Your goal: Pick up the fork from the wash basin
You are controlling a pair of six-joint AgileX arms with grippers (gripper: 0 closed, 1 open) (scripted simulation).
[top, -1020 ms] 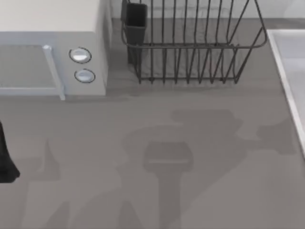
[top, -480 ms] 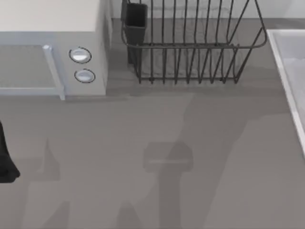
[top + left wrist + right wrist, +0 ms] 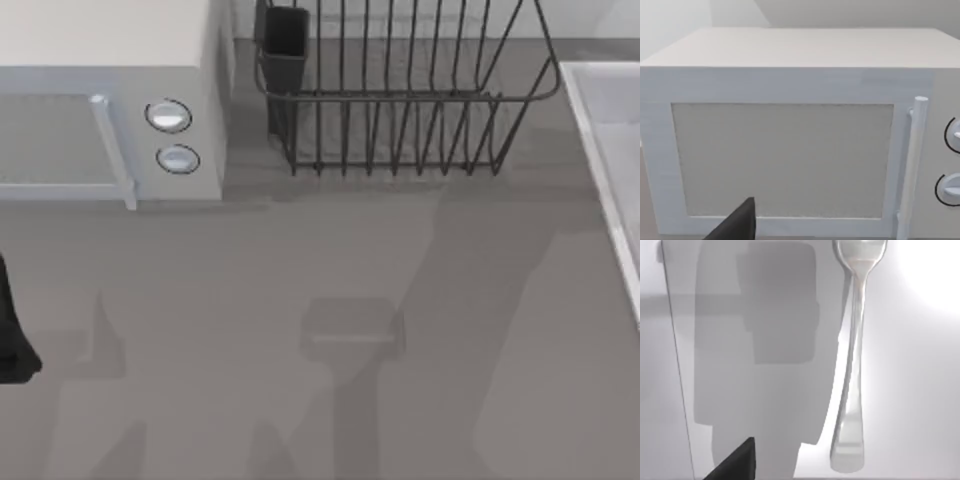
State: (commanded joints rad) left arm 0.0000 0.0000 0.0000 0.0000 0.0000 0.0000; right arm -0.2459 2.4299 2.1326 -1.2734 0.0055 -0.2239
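Observation:
The fork (image 3: 854, 355) is a slim shiny silver utensil lying flat on the pale floor of the wash basin (image 3: 920, 390). A dark part of my right gripper (image 3: 737, 464) hangs above the basin floor, off to the side of the fork and apart from it. The arm's shadow falls on the basin beside the fork. From above, the basin's light raised rim (image 3: 598, 150) runs along the table's right edge. My left arm (image 3: 14, 330) stays parked at the left edge, and a dark part of its gripper (image 3: 737, 225) faces the microwave door.
A white microwave-like box (image 3: 110, 100) with two round knobs stands at the back left. A black wire dish rack (image 3: 400, 90) with a dark cup (image 3: 286, 45) stands at the back middle. Grey tabletop (image 3: 300, 260) with arm shadows lies between them.
The right arm's shadow on the table has swung rightwards, toward the basin side. The left arm has not moved.

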